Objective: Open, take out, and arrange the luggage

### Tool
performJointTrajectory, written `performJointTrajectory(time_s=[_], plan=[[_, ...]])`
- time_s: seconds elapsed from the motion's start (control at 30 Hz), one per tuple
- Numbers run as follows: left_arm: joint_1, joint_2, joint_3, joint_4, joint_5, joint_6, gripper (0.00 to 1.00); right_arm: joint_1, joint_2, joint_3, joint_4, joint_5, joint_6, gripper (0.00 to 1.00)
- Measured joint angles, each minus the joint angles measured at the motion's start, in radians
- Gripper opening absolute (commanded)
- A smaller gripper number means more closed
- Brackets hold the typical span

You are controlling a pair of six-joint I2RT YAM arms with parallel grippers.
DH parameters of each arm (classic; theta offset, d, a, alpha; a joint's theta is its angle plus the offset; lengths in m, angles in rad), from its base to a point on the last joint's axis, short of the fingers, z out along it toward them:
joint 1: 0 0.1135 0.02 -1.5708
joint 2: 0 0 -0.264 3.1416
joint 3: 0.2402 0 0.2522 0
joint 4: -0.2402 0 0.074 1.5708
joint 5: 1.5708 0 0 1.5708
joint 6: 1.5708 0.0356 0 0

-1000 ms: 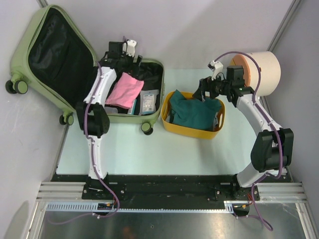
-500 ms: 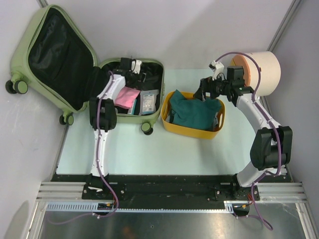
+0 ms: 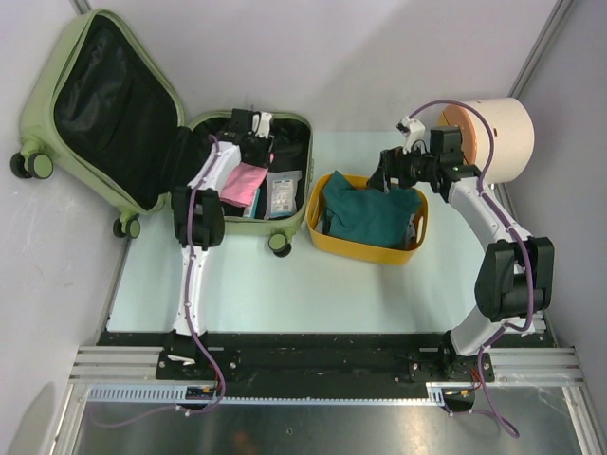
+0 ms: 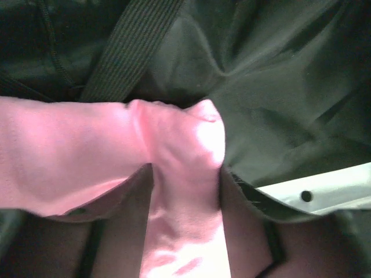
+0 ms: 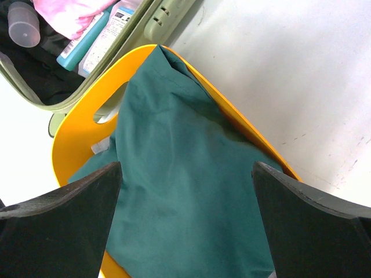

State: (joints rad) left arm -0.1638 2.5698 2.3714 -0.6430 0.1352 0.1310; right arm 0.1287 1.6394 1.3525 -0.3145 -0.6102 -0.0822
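The sage-green luggage (image 3: 95, 104) lies open at the back left, its lid leaning against the wall and its black-lined base (image 3: 305, 190) holding items. My left gripper (image 3: 254, 147) is down inside the base. In the left wrist view its fingers (image 4: 185, 174) press both sides of a bunched fold of the pink cloth (image 4: 69, 150), which also shows from above (image 3: 242, 182). My right gripper (image 3: 384, 175) hangs open over the teal cloth (image 5: 185, 191) in the yellow basket (image 5: 75, 145), with nothing between its fingers (image 5: 64, 214).
The yellow basket (image 3: 365, 248) stands right of the luggage with the teal cloth (image 3: 370, 213) heaped in it. Flat packets (image 3: 283, 194) and a small capped bottle (image 5: 23, 23) lie in the luggage. A cream drum (image 3: 503, 133) sits at the back right. Walls close in left and right.
My left gripper came down from the luggage's back rim onto the pink cloth and its jaws narrowed on it; the cloth is bunched smaller. The right arm has not moved.
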Motion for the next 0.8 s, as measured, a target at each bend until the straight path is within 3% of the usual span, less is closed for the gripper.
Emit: performJointTrajectory(time_s=[0.07,0.13,0.17,0.43,0.8], plan=[[0.003,0.0,0.0,-0.001,0.039,0.002,0.26,0.0,0.003,0.0,0.0,0.0,0.001,0.98],[0.011,0.0,0.0,-0.002,0.081,0.009,0.05,-0.002,0.004,0.0,-0.001,0.0,0.001,0.98],[0.016,0.0,0.0,-0.002,0.102,0.013,0.0,-0.002,0.005,0.0,-0.001,0.0,0.002,0.97],[0.066,-0.047,-0.018,-0.01,0.266,0.043,0.0,-0.017,0.004,0.0,0.0,-0.003,0.005,0.96],[0.039,-0.438,-0.148,-0.013,0.481,0.054,0.0,-0.059,0.004,0.001,0.008,-0.069,0.102,0.97]])
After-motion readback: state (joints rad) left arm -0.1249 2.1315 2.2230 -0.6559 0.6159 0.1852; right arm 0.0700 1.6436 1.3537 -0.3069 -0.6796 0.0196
